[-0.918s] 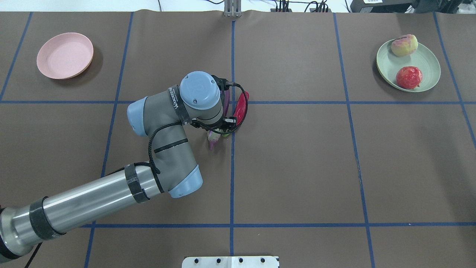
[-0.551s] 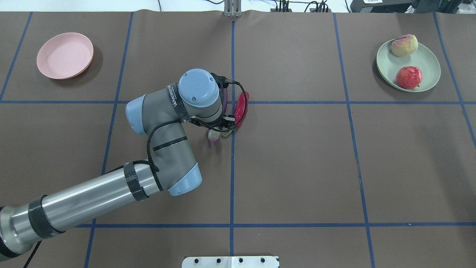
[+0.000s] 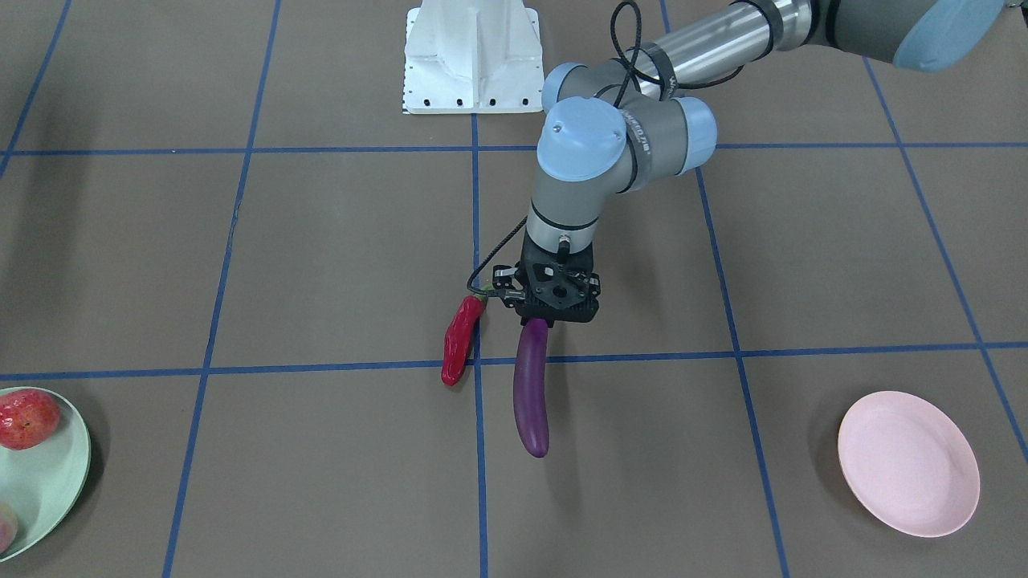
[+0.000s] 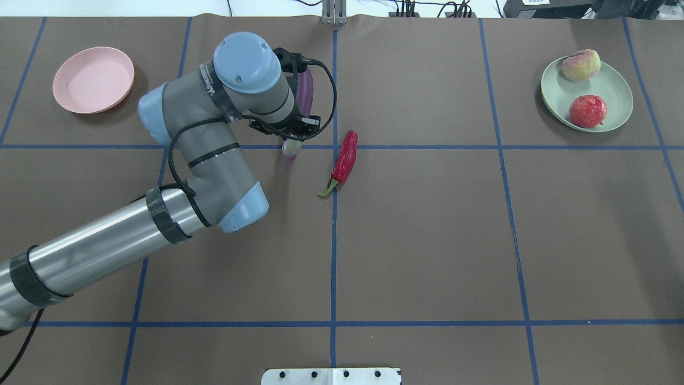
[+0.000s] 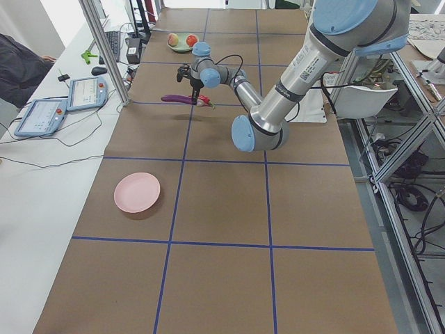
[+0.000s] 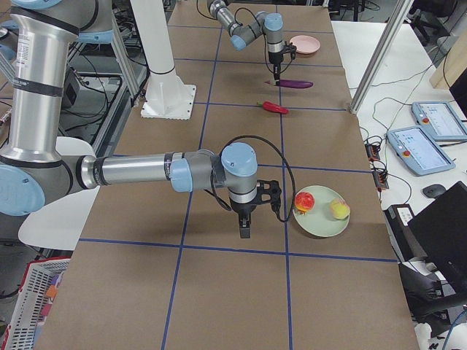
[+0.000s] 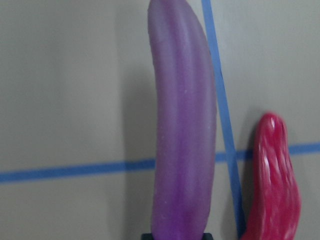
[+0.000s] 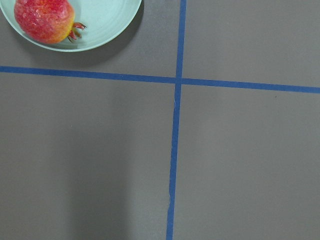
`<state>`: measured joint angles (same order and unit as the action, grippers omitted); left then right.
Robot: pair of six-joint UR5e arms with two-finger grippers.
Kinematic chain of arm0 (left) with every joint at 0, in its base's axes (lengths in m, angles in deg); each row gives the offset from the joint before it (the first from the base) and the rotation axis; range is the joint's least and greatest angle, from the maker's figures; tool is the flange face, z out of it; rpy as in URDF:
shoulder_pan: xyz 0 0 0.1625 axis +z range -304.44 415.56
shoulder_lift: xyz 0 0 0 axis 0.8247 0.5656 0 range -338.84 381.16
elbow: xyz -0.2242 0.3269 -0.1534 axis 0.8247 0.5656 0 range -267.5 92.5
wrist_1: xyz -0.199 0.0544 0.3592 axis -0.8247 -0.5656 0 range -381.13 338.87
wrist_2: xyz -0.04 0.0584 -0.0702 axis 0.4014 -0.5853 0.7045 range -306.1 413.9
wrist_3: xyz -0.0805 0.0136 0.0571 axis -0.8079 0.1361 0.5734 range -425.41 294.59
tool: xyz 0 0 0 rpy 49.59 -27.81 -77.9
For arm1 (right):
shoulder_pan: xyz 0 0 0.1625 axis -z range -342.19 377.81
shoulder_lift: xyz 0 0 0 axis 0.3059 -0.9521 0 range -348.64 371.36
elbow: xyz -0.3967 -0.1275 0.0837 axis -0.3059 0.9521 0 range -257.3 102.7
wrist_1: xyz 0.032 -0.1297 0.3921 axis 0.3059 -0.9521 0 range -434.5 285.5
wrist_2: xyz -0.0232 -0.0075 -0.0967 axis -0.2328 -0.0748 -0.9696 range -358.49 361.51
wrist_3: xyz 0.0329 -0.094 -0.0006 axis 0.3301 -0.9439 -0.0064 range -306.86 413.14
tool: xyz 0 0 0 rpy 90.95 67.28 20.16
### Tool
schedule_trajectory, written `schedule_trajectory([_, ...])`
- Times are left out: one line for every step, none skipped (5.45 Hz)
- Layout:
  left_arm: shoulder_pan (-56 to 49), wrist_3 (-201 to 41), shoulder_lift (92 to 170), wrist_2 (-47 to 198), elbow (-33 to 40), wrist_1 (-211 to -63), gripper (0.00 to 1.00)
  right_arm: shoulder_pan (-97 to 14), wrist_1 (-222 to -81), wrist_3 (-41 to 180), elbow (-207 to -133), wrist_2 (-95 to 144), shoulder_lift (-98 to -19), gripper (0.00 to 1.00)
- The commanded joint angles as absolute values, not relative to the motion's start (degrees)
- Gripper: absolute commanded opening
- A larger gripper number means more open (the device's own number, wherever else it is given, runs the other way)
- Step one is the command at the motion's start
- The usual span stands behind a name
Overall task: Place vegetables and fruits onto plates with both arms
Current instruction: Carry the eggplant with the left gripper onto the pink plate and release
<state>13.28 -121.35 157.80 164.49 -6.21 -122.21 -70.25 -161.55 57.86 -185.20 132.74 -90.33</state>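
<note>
We take the red chili pepper (image 4: 343,160) as our mark. It lies loose on the brown table (image 4: 427,240), at a crossing of the blue tape lines (image 4: 427,147). Just beside it, on the robot's left, the left gripper (image 3: 540,319) points down with its fingers closed on the eggplant (image 3: 532,385), close to the pale cap end. The eggplant juts out level from the jaws, away from the robot, roughly parallel to the chili pepper and apart from it. Its offset shadow suggests it is off the table.

Well away from the chili pepper on the robot's left lies the pink plate (image 4: 93,79). Well away on the robot's right lies the mint green plate (image 4: 614,88), carrying the apple-like ball (image 4: 587,110) and the peach (image 4: 581,64). The right gripper (image 6: 244,230) hangs over the table on that same side of the chili pepper, near the mint green plate. We cannot tell whether it is open or closed.
</note>
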Motion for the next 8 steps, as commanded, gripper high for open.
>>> schedule_trajectory([2.7, -108.8, 152.9, 171.0, -6.2, -122.0, 0.00, -70.3, -161.2, 57.8, -185.1, 132.7, -90.4, 1.00])
schedule_trajectory([-2.1, -100.0, 149.9, 171.9, -8.3, -122.2, 0.00, -70.3, -161.2, 57.8, -185.1, 132.6, -90.3, 1.00])
schedule_trajectory([-8.3, -87.2, 147.0, 174.3, -12.4, -122.3, 0.00, -70.3, -161.2, 57.6, -185.1, 132.6, -90.3, 1.00])
schedule_trajectory([-12.2, -76.5, 146.9, 174.2, -20.8, -123.2, 0.00, -70.3, -161.1, 57.6, -185.0, 132.6, -90.3, 1.00])
schedule_trajectory([-14.4, -72.5, 146.8, 173.8, -26.2, -125.8, 0.00, -70.3, -161.1, 57.6, -185.1, 132.6, -90.3, 1.00])
schedule_trajectory([-14.4, -72.6, 144.1, 173.8, -26.6, -128.1, 0.18, -70.3, -161.0, 57.7, -185.1, 132.6, -90.2, 1.00])
schedule_trajectory([-14.3, -72.6, 143.2, 173.8, -26.2, -128.6, 0.99, -70.3, -160.1, 57.9, -184.9, 132.7, -90.2, 1.00])
schedule_trajectory([-14.3, -74.3, 141.9, 174.0, -24.6, -131.7, 1.00, -70.3, -160.0, 58.0, -184.9, 132.8, -90.2, 1.00])
